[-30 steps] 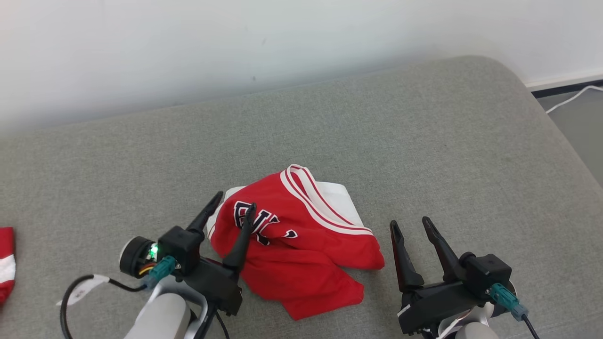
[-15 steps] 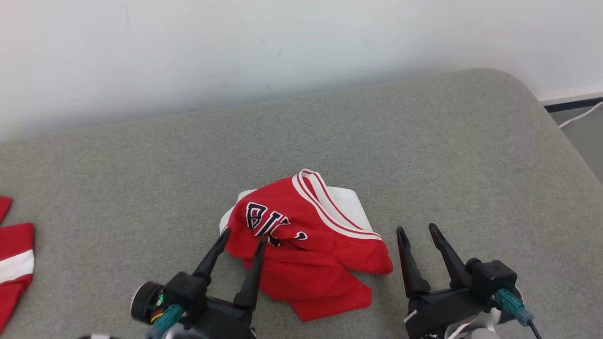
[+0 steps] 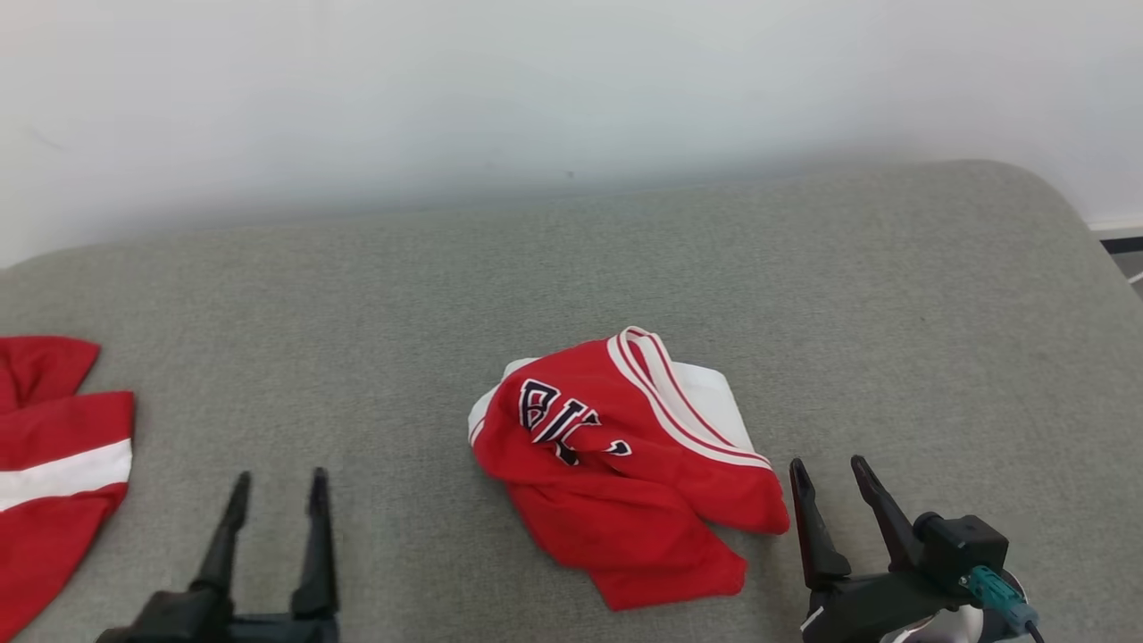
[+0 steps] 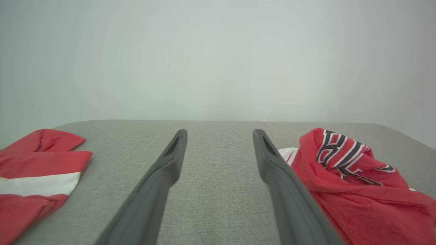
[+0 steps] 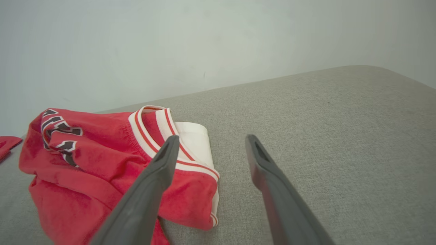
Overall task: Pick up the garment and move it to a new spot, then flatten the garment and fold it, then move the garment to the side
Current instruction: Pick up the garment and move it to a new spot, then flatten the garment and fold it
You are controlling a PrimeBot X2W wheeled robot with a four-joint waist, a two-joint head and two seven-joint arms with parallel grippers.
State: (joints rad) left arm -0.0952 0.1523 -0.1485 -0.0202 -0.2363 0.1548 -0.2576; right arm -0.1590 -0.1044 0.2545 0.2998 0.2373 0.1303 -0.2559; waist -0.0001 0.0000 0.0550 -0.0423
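The garment [image 3: 625, 464] is a red jersey lying bunched on the grey cushion [image 3: 571, 268], with part of its black lettering, its striped trim and a white part showing. My left gripper [image 3: 279, 476] stands open and empty, well to the garment's left. The left wrist view has the garment [image 4: 357, 190] just right of the left gripper [image 4: 220, 131]. My right gripper [image 3: 827, 463] is open and empty, close beside the garment's right edge. In the right wrist view the right gripper [image 5: 212, 136] has its left finger in front of the trim of the garment [image 5: 95, 160].
A second red cloth with a white band [image 3: 54, 473] lies at the cushion's left edge, also seen as the red cloth [image 4: 37, 170] left of my left fingers. A pale wall [image 3: 571, 89] backs the cushion. The cushion's rounded right corner [image 3: 1072, 205] drops to the floor.
My left gripper has drawn back and to the left, away from the garment's left edge. The head camera has shifted, showing more of the second red cloth. The right gripper holds its place.
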